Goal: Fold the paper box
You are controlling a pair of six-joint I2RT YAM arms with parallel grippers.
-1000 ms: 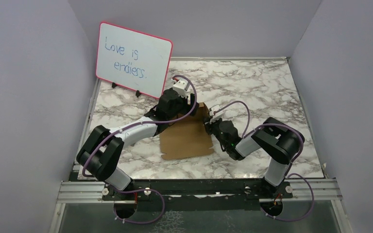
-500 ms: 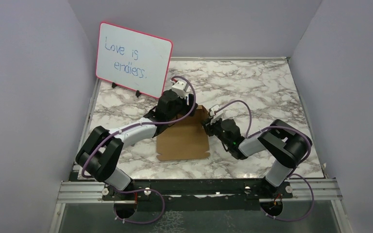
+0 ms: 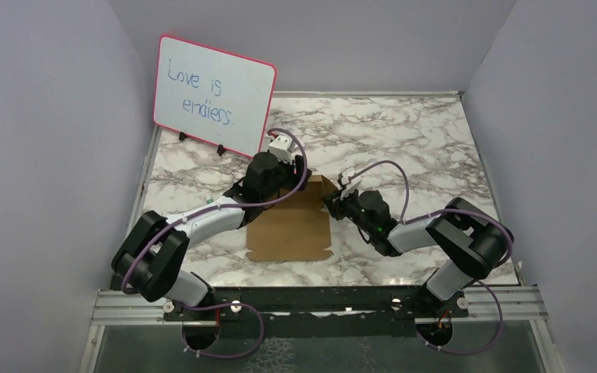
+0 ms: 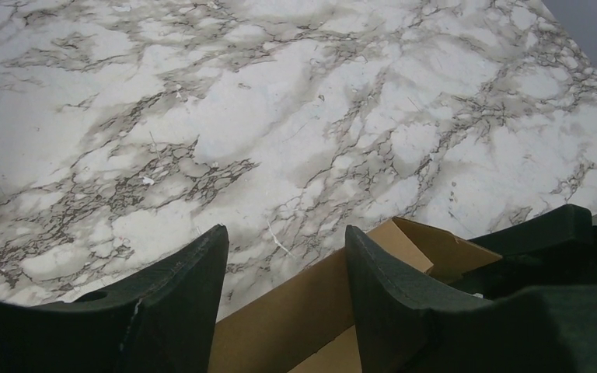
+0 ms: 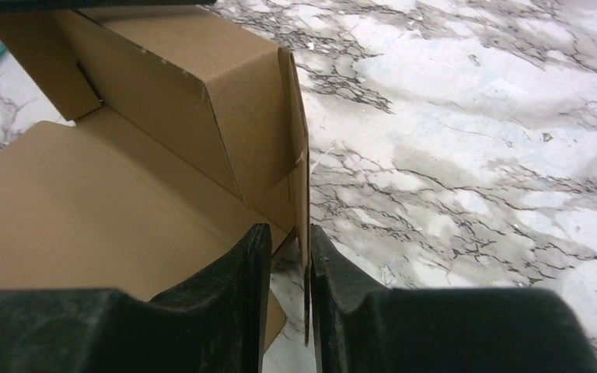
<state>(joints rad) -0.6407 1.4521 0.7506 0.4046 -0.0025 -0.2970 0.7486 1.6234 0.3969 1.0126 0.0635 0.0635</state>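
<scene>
Top external shows marble table [image 3: 404,132], lilac walls [image 3: 47,155]; left jaws wide, right jaws pinching paper box [image 3: 288,229]

Whiteboard [image 3: 214,97] — handwritten: "Love is endless."

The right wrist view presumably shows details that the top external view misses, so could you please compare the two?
Only the right wrist view shows the right end effector pinching a thin upright wall of the paper box, along with the raised flaps' inner faces. Only the top external view shows the whiteboard, both arms, and the left end effector at the box's far edge. Both show the brown box lying on the marble table.
</scene>
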